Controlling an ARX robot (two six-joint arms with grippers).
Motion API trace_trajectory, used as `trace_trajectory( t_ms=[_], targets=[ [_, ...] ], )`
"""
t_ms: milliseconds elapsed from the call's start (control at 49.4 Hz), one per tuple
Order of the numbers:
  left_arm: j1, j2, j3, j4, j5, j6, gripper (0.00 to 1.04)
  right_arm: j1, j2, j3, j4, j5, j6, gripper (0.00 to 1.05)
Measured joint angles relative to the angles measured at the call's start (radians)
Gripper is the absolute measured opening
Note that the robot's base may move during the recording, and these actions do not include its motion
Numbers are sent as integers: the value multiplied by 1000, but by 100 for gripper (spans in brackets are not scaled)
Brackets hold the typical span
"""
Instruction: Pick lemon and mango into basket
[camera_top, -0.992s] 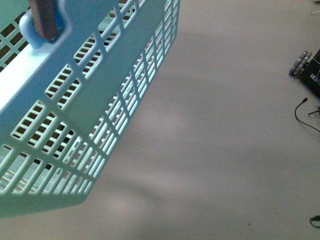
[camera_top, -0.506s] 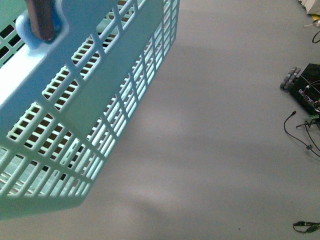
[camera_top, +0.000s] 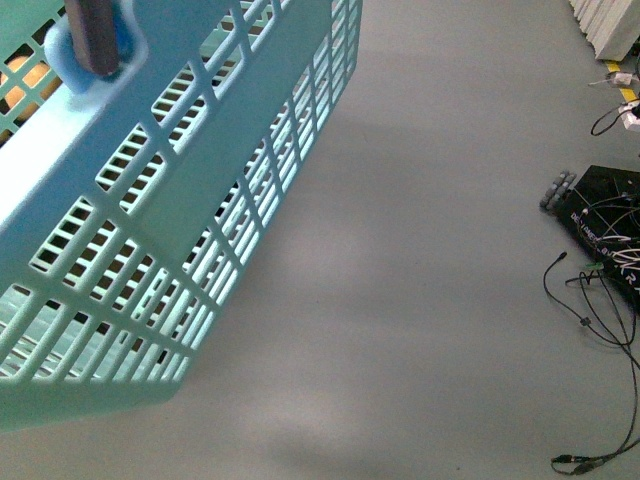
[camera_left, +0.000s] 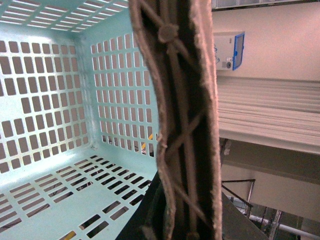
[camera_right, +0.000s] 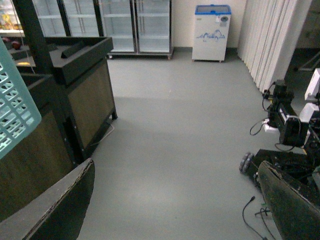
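Basket (camera_top: 180, 200), light aqua, slotted walls and floor, tilted, filling the front view's left. Its lower edge is clear of open grey floor (camera_top: 420, 300). Brown ribbed handle (camera_left: 185, 125) crosses close before left gripper (camera_left: 150, 215), jaw state cannot be told. Right gripper (camera_right: 175, 167) level above the floor, fingers (camera_right: 55, 210) spread wide, holding nothing. Black cabled equipment (camera_top: 610, 230) at far right edge.

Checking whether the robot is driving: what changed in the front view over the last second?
The black box and its cables on the floor slid down and left, further into view, and white furniture appeared top right, so the view itself moved. The basket kept its place in frame, its brown handle too.
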Motion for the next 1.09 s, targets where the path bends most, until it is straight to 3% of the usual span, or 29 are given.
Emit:
trace_trajectory(
  t_ms=[1094],
  targets=[
    [-6, 0, 3, 0, -1, 0, 6, 0, 0, 0, 1, 3, 0, 96]
  ],
)
